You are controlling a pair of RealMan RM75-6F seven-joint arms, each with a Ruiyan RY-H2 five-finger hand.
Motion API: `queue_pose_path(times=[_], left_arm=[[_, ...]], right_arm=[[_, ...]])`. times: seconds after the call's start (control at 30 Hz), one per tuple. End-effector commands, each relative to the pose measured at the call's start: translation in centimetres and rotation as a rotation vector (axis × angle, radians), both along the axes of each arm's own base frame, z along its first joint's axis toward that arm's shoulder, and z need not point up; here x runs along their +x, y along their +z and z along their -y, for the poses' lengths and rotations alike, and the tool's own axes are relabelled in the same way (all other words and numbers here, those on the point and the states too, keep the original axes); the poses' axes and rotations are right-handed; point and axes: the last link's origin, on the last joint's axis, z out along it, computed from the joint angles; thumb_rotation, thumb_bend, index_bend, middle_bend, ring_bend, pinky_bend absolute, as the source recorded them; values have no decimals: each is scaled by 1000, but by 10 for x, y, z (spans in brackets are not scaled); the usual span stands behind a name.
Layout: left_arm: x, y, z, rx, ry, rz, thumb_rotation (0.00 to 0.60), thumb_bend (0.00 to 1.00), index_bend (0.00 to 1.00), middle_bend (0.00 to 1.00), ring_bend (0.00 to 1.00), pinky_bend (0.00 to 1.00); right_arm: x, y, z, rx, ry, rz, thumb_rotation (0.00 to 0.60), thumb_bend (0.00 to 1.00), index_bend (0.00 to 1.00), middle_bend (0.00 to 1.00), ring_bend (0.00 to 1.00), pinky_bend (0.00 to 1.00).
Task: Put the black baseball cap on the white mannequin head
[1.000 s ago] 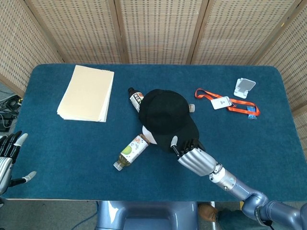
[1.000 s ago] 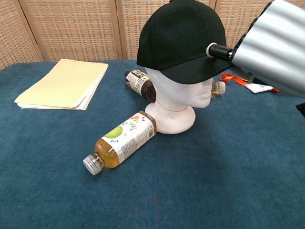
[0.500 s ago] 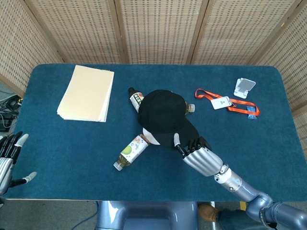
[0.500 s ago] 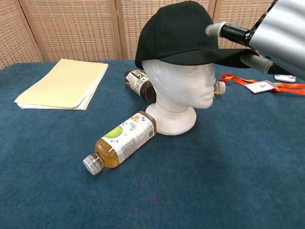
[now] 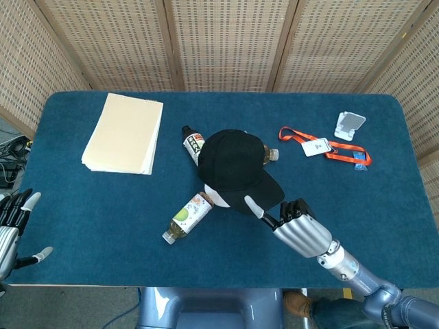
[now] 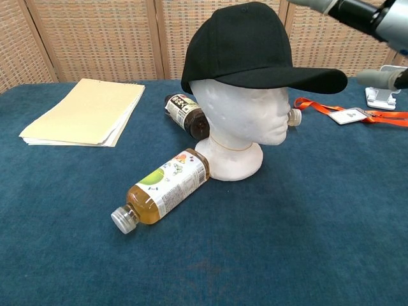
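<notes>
The black baseball cap sits on the white mannequin head, brim pointing right in the chest view. From above, the cap covers the mannequin at the table's middle. My right hand hovers just off the brim's tip, fingers apart, holding nothing; its fingers show at the chest view's upper right, clear of the cap. My left hand hangs open at the table's near left edge.
A yellow-drink bottle lies in front of the mannequin base, a dark bottle behind it. A stack of papers lies at the far left. An orange lanyard with a badge and a white stand lie at the far right.
My right hand has let go of the cap's brim and risen a little. The cap has settled level on the mannequin head. The left hand has not moved.
</notes>
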Motion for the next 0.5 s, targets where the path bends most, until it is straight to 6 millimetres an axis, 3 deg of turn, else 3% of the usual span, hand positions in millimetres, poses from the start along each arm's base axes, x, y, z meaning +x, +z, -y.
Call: queue_pose_path(times=[0.03, 0.2, 0.27, 0.33, 0.4, 0.47, 0.5], left_arm=[[0, 1, 0, 2, -1, 3, 600, 0, 0, 0, 0, 0], [0, 3, 2, 8, -5, 11, 600, 0, 0, 0, 0, 0], [0, 4, 2, 9, -7, 15, 600, 0, 0, 0, 0, 0], [0, 5, 3, 9, -9, 17, 600, 0, 0, 0, 0, 0], [0, 5, 3, 8, -10, 18, 600, 0, 0, 0, 0, 0], [0, 4, 3, 7, -12, 17, 600, 0, 0, 0, 0, 0], [1, 4, 4, 6, -13, 16, 600, 0, 0, 0, 0, 0]], right_arm=[[-9, 19, -7, -5, -21, 46, 600, 229, 0, 975, 1000, 1000], [-36, 50, -20, 12, -79, 125, 600, 173, 0, 907, 994, 1000], [-53, 65, -28, 30, -130, 199, 600, 98, 0, 807, 935, 962], [-69, 75, -35, 31, -195, 265, 600, 27, 0, 650, 776, 810], [-89, 83, -44, 33, -308, 345, 600, 0, 0, 427, 505, 554], [-104, 86, -50, 47, -416, 414, 600, 0, 0, 172, 180, 235], [-112, 86, -55, 66, -484, 461, 600, 0, 0, 107, 105, 152]])
